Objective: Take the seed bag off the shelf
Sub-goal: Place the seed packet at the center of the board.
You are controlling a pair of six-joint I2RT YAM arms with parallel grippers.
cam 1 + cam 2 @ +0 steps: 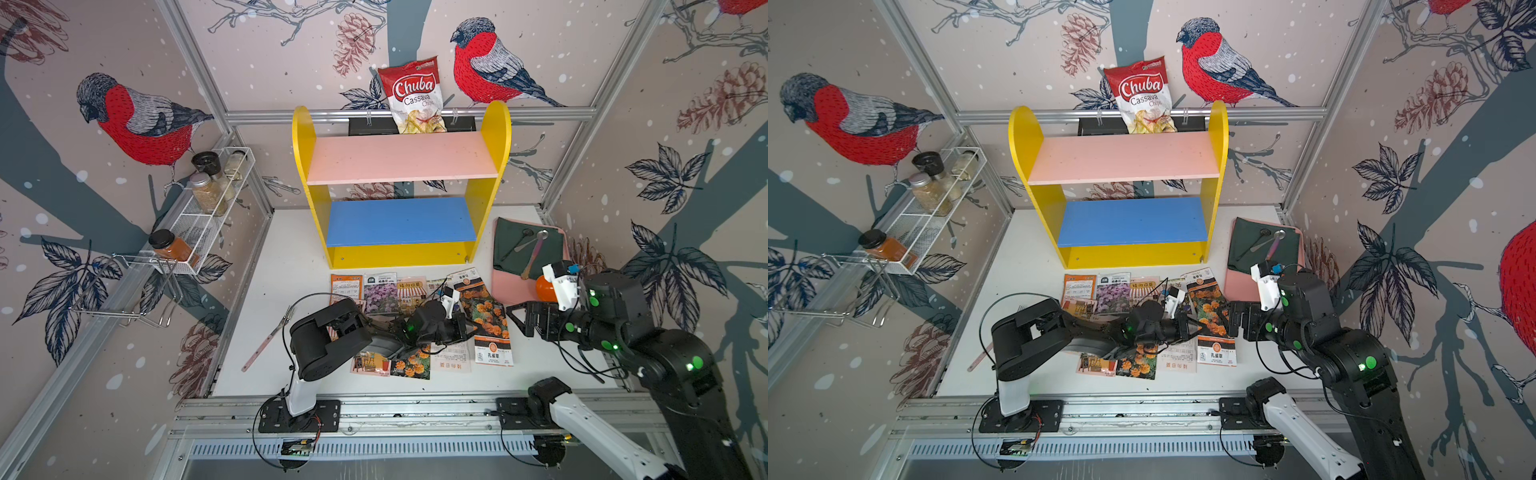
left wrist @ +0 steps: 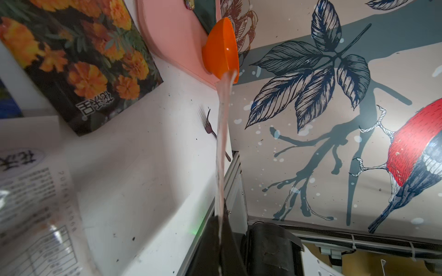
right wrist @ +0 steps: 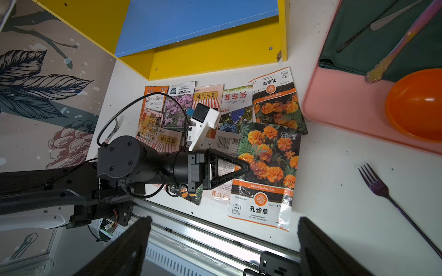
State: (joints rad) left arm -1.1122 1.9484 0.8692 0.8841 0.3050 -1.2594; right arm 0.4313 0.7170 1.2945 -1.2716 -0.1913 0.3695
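1. To the left you see loose seed packets (image 1: 380,291) spread on the worktop (image 1: 286,266), just in front of the shelf (image 1: 399,160).
2. Your left gripper (image 3: 246,167) reaches in low over those packets, rolled onto its side. Its jaws are pressed together on the left long edge of the seed bag (image 3: 267,153). In the left wrist view the bag shows as a thin sheet seen edge-on between the fingers.
3. The seed bag is off the shelf, near its right front corner, roughly flat above the worktop and overlapping other packets. Its long axis runs from the shelf towards your base rail. The marigold end points at the shelf and the white label end points at you.
4. Your right gripper (image 3: 224,218) hovers just beside the bag on its right, jaws wide apart, touching nothing.
5. Farthest right, a pink tray (image 3: 346,119) sits on the worktop.
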